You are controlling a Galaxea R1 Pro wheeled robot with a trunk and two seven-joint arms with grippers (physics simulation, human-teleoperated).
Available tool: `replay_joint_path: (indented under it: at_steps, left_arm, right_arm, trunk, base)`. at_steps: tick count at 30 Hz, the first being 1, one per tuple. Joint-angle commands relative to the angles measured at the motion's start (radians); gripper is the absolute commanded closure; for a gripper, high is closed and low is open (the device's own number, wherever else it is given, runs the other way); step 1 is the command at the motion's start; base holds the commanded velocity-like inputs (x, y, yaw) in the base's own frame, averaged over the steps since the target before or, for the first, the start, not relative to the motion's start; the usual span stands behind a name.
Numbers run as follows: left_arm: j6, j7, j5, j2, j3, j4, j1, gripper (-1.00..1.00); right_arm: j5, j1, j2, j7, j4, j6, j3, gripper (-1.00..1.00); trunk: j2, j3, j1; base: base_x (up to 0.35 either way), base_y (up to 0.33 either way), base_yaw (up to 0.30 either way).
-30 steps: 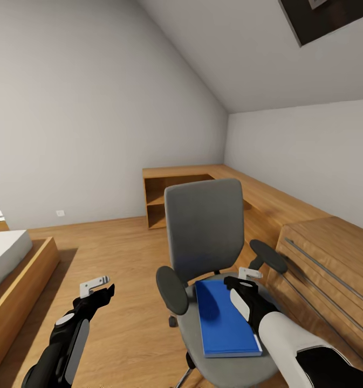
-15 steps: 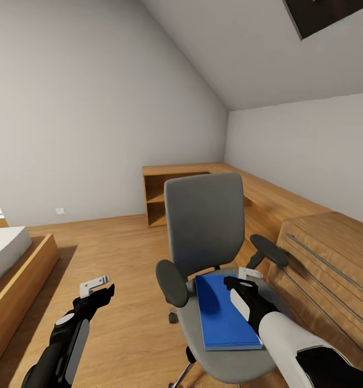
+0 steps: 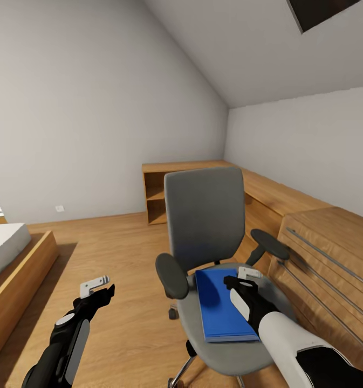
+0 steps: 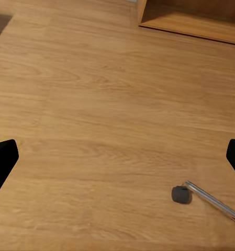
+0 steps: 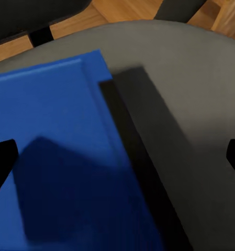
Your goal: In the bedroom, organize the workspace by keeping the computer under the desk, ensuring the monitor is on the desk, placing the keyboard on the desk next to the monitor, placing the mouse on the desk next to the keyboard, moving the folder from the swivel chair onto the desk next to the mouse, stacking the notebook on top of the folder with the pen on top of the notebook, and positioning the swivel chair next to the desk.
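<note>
Bedroom, sloped ceiling, wood floor [image 3: 122, 253]: folder on chair, right tool above it.
Folder [image 3: 221, 310] is flat bright blue with a pale edge along its near end, lying on the grey seat of the chair [image 3: 205, 215], nothing on top of it; its long axis runs from the backrest toward the seat's front edge, slightly skewed. Chair has a grey back, black armrests, chrome leg with black caster [image 4: 181, 194]. Right tool [image 3: 245, 280] hovers over the folder's right edge, jaws spread wide, holding nothing; right wrist view has blue cover [image 5: 59, 157] and grey seat between the fingertips. Left tool [image 3: 97, 287] hangs over bare floor left of the chair, jaws apart, empty. Open wooden shelf unit [image 3: 162, 196] against the far wall behind the chair; wooden cabinet [image 3: 332, 258] just right of it; bed [image 3: 8, 264] at left.
</note>
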Motion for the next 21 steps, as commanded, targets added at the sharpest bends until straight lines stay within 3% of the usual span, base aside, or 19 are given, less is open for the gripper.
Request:
replay_joint_path:
  at_steps: [1,21]
  left_arm:
    - [0.005,0.005,0.01,-0.001,0.001,-0.001,-0.001,-1.0]
    - [0.004,0.006,0.008,0.0,0.001,0.014,-0.001,-1.0]
  right_arm:
    - [-0.009,0.0,-0.001,-0.007,-0.001,0.008,0.007,-1.0]
    - [-0.009,0.0,-0.001,-0.007,0.0,0.008,0.007,-1.0]
  trunk:
    - [-0.008,-0.004,0.004]
    - [-0.043,-0.02,0.023]
  base:
    - [0.0,0.0,0.0]
    - [0.0,0.0,0.0]
